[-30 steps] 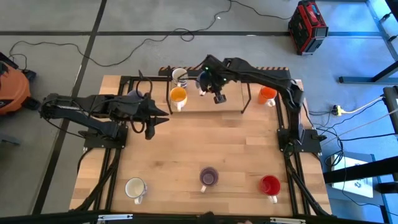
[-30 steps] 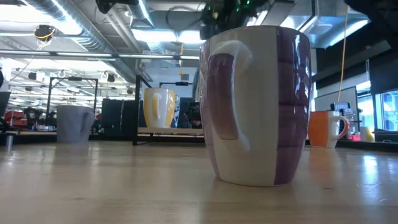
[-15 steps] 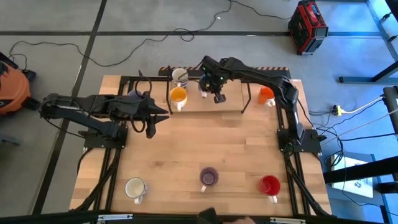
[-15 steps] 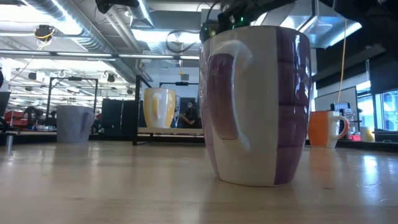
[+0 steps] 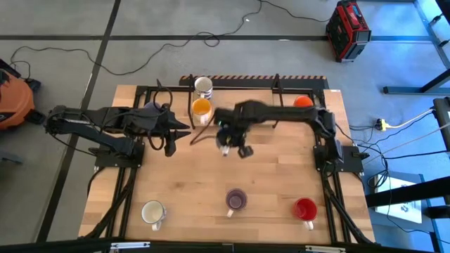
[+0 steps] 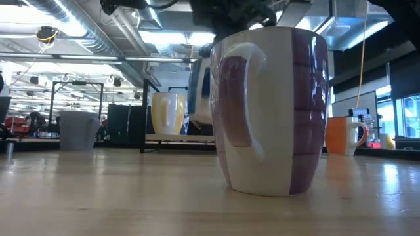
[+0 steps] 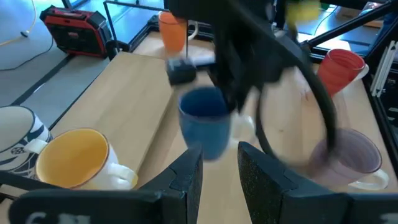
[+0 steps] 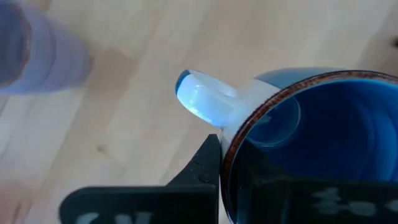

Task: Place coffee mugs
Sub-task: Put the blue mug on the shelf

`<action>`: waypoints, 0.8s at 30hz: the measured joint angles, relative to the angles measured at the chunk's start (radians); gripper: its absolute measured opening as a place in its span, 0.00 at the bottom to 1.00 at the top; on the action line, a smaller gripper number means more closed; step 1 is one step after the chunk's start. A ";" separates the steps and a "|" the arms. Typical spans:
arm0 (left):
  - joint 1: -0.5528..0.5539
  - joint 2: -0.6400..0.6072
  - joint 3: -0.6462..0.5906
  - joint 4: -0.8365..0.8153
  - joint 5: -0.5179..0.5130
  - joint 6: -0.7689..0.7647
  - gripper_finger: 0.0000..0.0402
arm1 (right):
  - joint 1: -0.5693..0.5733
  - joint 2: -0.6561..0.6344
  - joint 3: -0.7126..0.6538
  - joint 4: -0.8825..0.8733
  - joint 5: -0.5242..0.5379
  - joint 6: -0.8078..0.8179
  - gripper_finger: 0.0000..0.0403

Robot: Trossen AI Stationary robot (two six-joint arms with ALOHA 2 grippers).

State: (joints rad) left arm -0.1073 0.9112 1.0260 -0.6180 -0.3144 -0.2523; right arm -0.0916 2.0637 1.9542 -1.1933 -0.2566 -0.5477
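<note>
blue mug (image 7: 205,127) in right jaws (handle clear wrist-side)

Red toolbox (image 5: 347,30) on grey floor beyond the wooden table (image 5: 274,176) (cables (image 5: 162,49) nearby)

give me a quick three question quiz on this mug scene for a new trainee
1. True or false: the right tool holds a glossy blue cylindrical mug above the wooden table.
2. Which mug stands nearest the low camera? A) red B) purple-striped white C) yellow-orange
3. Fill in: the left tool waits by the table's ____ side, empty.

Key: 1 true. 2 B, the purple-striped white mug. 3 left.
</note>
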 joint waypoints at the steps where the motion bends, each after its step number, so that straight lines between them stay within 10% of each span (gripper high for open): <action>1: 0.000 0.000 0.000 0.000 0.005 0.000 0.24 | 0.016 0.013 -0.001 0.009 0.005 0.021 0.00; 17: 0.000 0.000 0.000 -0.004 0.070 -0.009 0.24 | 0.092 0.155 -0.001 0.067 0.072 0.127 0.01; 24: 0.000 0.000 0.000 -0.003 0.070 -0.008 0.24 | 0.100 0.151 0.008 0.056 0.159 0.206 0.18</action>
State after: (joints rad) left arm -0.1071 0.9115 1.0260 -0.6212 -0.2443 -0.2607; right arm 0.0083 2.2144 1.9620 -1.1372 -0.0980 -0.3414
